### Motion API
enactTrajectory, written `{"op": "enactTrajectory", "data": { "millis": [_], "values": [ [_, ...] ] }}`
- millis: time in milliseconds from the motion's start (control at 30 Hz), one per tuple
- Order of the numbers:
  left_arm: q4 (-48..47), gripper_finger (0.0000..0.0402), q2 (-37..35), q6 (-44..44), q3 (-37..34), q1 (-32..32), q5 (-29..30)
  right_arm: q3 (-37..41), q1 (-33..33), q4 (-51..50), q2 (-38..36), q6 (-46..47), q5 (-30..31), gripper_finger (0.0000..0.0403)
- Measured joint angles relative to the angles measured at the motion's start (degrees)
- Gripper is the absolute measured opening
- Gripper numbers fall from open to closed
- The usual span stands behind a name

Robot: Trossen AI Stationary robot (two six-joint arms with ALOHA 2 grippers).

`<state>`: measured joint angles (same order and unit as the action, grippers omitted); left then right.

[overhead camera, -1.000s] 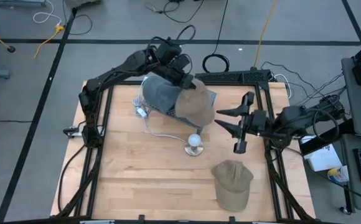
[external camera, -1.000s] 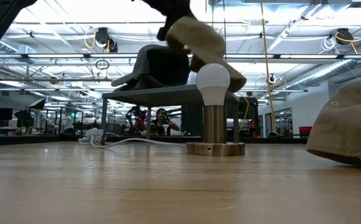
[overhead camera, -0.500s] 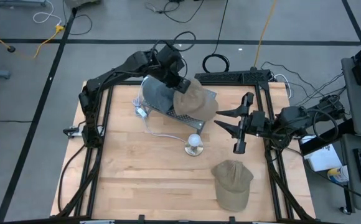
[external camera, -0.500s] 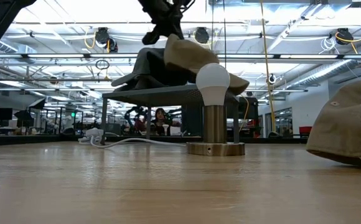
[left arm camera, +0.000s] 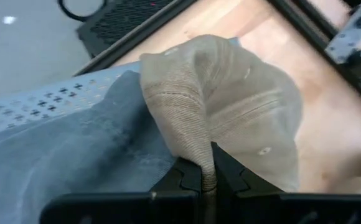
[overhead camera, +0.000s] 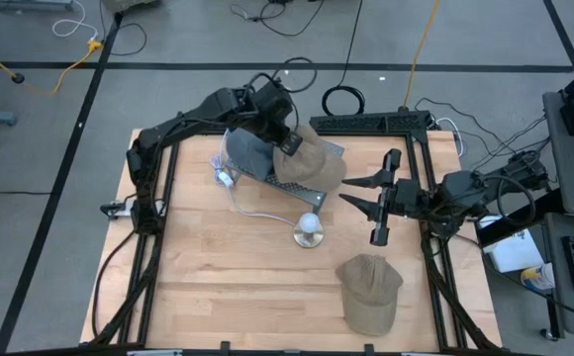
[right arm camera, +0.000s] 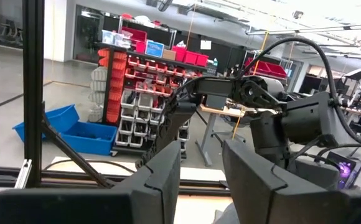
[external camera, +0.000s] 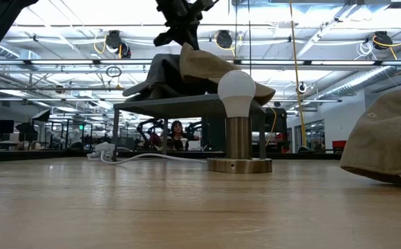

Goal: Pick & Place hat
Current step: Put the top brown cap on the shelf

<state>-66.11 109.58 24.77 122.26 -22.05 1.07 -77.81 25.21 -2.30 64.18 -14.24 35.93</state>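
Observation:
A tan hat lies on a grey perforated stand, its crown against a dark grey hat that rests on the same stand. In the low view, the tan hat sits on the stand top beside the grey hat. My left gripper is above the stand, shut on the tan hat. My right gripper hangs open over the table's right side, well clear of both hats. My left gripper pinches a raised fold of the tan hat's fabric between its two fingers. It comes from above, pointing down. The fold stands up in a ridge, while the rest of the hat lies on the stand and against the grey hat.
A second tan hat lies on the table near the right front corner and looms at the right of the low view. A white bulb on a round metal base stands just in front of the stand. A white cable runs along the wood.
My left gripper has come down over the stand, still shut on the tan hat. The hat hung tilted and lifted above the stand. It now rests on the stand top, against the grey hat.

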Motion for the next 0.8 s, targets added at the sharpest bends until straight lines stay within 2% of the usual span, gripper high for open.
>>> {"op": "enactTrajectory", "data": {
  "millis": [400,600,800],
  "values": [
    [-0.6,0.0005,0.1,-3.9,-3.9,2.3,6.8,5.1,0.0,0.8,0.0,-0.1,0.2,0.0110],
    [1.3,0.0008,0.1,-6.2,-5.5,2.3,6.7,7.7,0.0,1.2,0.0,0.0,0.2,0.0114],
    [3.8,0.0081,0.0,-9.7,-5.5,2.3,6.6,8.9,0.0,1.6,0.0,0.0,0.2,0.0115]
  ]
}}
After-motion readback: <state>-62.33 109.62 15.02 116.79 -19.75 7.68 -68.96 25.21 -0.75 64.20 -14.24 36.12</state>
